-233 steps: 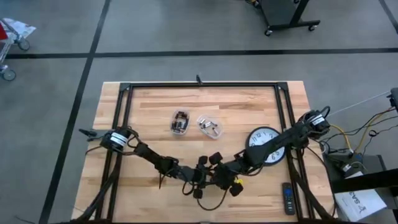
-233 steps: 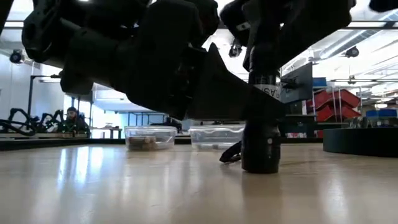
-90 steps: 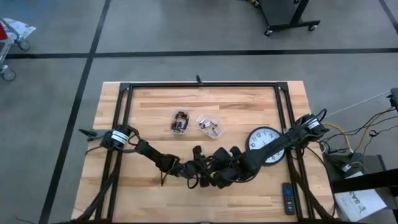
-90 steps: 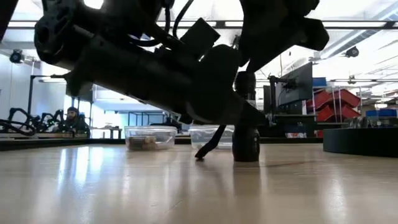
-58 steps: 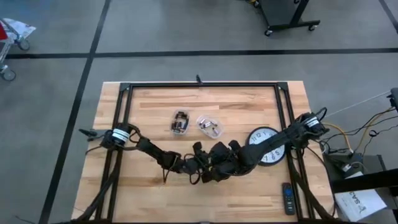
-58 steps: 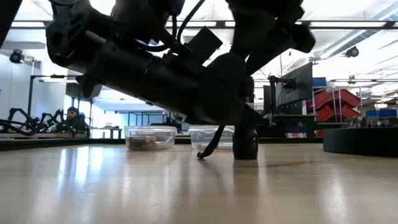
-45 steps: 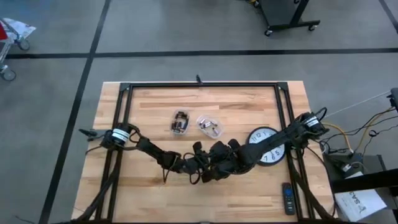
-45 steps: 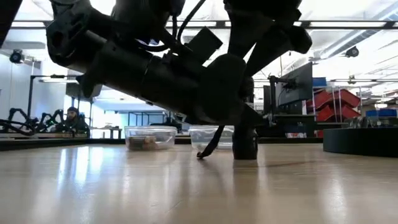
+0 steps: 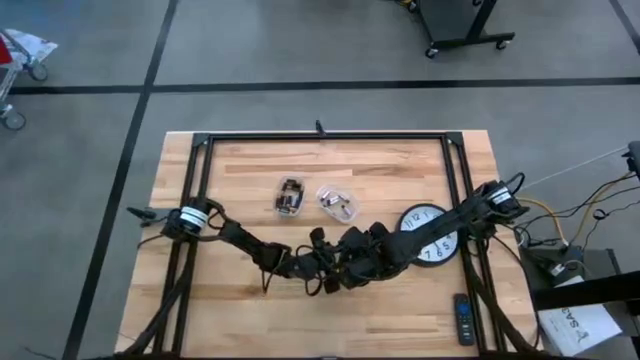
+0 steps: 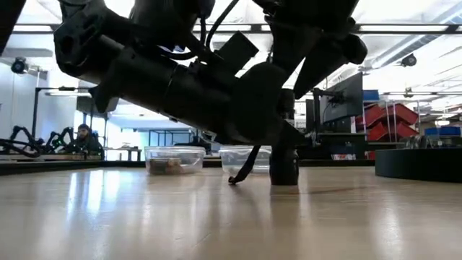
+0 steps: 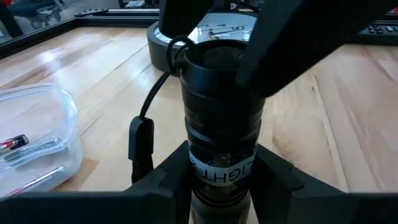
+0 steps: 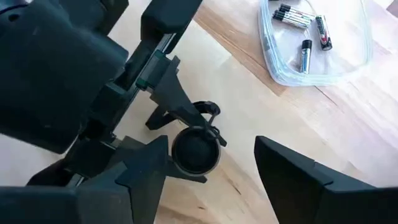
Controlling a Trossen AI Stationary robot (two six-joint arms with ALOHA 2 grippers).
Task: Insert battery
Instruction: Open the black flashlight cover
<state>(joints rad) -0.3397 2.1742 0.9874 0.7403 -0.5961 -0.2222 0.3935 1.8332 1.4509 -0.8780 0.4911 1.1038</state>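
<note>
A black flashlight (image 11: 221, 118) stands upright near the table's middle, its lower end (image 10: 284, 179) on the wood. A strap (image 11: 142, 144) hangs from its top. My left gripper (image 11: 221, 183) is shut on its body. My right gripper (image 12: 211, 155) hovers above, open, with one finger on each side of the flashlight's open top end (image 12: 196, 152); I cannot tell whether a finger touches it. Loose batteries (image 12: 305, 53) lie in a clear container (image 9: 337, 203) farther back. My left gripper pinches the flashlight's body at the labelled band (image 11: 221, 169), below its head, between the two fingers (image 11: 171, 183). The fingers come in nearly level from the table's left and lie across the body. The flashlight stands upright with its lower end on the table.
A second clear container (image 9: 290, 197) with small parts sits left of the battery container. A round clock (image 9: 428, 235) lies to the right, under my right arm. A remote (image 9: 462, 318) lies near the front right edge. Bare wood lies in front of the grippers.
Both grippers have shifted a little toward the table's far edge, and the flashlight has gone with them, still upright. My right gripper has stayed open over the flashlight's top. In the last half second nothing has moved much.
</note>
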